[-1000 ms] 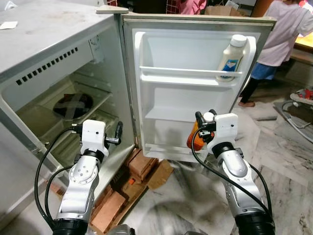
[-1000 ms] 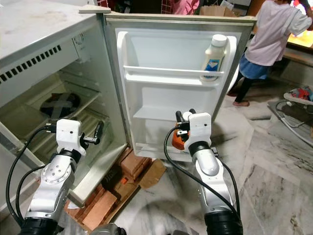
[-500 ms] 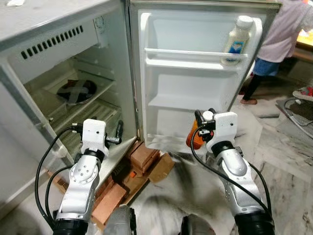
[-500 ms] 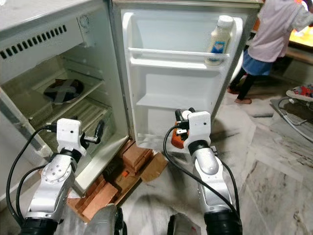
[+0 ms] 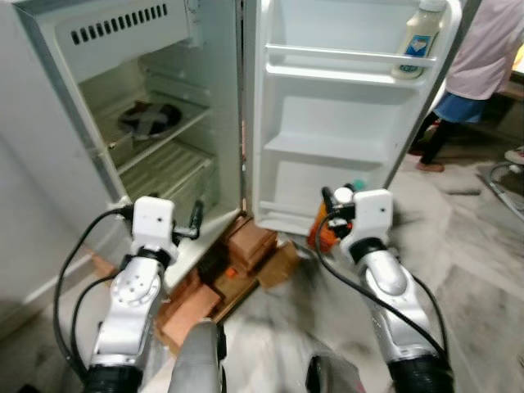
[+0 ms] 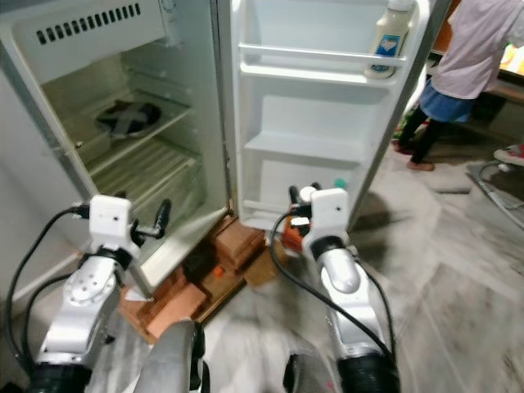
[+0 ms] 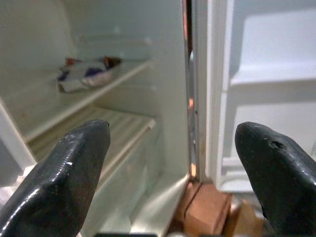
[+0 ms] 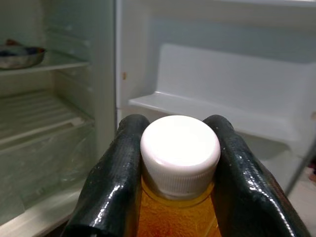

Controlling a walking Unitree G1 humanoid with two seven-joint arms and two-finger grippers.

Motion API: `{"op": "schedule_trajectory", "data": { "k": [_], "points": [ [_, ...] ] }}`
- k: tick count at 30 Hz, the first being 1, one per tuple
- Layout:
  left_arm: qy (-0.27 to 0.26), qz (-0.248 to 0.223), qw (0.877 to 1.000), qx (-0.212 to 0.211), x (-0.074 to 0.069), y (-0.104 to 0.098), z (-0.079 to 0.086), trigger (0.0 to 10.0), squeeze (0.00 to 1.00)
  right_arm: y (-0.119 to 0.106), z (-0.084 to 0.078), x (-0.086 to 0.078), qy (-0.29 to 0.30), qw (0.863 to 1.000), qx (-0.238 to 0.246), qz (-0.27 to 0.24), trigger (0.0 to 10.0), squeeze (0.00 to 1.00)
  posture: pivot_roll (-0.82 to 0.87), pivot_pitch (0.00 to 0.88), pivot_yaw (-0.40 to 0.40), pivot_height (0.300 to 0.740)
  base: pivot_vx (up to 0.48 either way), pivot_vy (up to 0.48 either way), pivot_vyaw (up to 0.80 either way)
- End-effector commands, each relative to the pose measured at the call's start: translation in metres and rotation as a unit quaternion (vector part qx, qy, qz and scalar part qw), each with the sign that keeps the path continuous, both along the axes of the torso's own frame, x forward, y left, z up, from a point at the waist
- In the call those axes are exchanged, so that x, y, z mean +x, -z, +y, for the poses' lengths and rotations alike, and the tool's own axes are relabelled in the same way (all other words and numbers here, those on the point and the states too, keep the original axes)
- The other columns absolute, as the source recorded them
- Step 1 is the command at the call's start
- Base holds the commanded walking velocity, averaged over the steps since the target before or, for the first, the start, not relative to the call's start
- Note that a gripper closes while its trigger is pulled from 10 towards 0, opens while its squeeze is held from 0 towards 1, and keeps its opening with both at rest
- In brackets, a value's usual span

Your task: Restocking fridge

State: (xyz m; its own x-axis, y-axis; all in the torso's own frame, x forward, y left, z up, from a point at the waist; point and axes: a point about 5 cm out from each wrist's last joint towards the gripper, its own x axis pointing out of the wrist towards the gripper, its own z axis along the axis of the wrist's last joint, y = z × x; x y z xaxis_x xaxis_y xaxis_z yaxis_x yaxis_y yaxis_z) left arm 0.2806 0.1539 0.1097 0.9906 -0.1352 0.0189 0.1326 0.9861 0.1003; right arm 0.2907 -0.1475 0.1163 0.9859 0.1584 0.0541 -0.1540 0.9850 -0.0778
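Two arms reach out ahead of us toward the open fridge (image 5: 123, 98). Its door (image 5: 344, 123) is swung wide on our right, and the cabinet stands on bricks (image 5: 246, 250) near the hinge corner. Inside, a dark dish (image 5: 150, 120) sits on the upper shelf, with a ribbed shelf below it. In the door's top rack, at its right end, a white bottle (image 5: 417, 37) stands upright behind the rail; the racks beneath it show bare plastic. Beyond the door's right edge a person (image 5: 487, 74) in a pale top stands on the marble floor (image 5: 467, 246).

Our right gripper (image 8: 180, 163) is clenched on an orange bottle (image 8: 175, 207), one finger pressed against each side of its white cap (image 8: 180, 150). We hold the bottle upright in front of the door's bottom rack, near its lower edge.

Our left gripper (image 7: 173, 158) hangs released, its fingers (image 7: 64, 168) spread well apart with nothing between them, in front of the cabinet's lower edge near the hinge side.
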Motion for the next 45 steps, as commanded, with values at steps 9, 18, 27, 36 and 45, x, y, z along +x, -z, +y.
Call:
{"op": "schedule_trajectory", "data": {
  "k": [9, 18, 27, 36, 45],
  "points": [
    [0.0, 0.015, 1.0, 0.0, -0.003, 0.007, 0.001, 10.0, 0.0, -0.006, 0.003, 0.001, -0.006, 1.0, 0.004, -0.016, 10.0, 0.0, 0.04, 0.032, -0.01, 0.656, 0.396, 0.0, 0.0],
    [0.003, 0.018, 1.0, -0.001, -0.003, 0.008, 0.0, 10.0, 0.0, -0.007, 0.002, 0.002, -0.004, 1.0, -0.002, -0.017, 10.0, 0.0, 0.04, 0.034, -0.011, 0.656, 0.415, 0.0, 0.0],
    [0.005, 0.021, 1.0, 0.001, -0.003, 0.009, -0.002, 10.0, 0.0, -0.005, 0.002, 0.002, -0.001, 1.0, -0.007, -0.015, 10.0, 0.0, 0.04, 0.037, -0.013, 0.656, 0.301, 0.0, 0.0],
    [-0.002, 0.026, 1.0, -0.008, -0.003, 0.009, -0.002, 10.0, 0.0, -0.001, -0.001, 0.003, 0.009, 1.0, -0.017, 0.003, 10.0, 0.0, 0.04, 0.038, -0.02, 0.656, 0.029, 0.0, 0.0],
    [-0.003, 0.028, 1.0, -0.012, -0.004, 0.008, -0.004, 10.0, 0.0, 0.008, -0.004, 0.007, 0.024, 0.999, 0.005, 0.04, 10.0, 0.0, 0.03, 0.03, -0.007, 0.641, 0.0, 0.0, 0.0]
  ]
}}
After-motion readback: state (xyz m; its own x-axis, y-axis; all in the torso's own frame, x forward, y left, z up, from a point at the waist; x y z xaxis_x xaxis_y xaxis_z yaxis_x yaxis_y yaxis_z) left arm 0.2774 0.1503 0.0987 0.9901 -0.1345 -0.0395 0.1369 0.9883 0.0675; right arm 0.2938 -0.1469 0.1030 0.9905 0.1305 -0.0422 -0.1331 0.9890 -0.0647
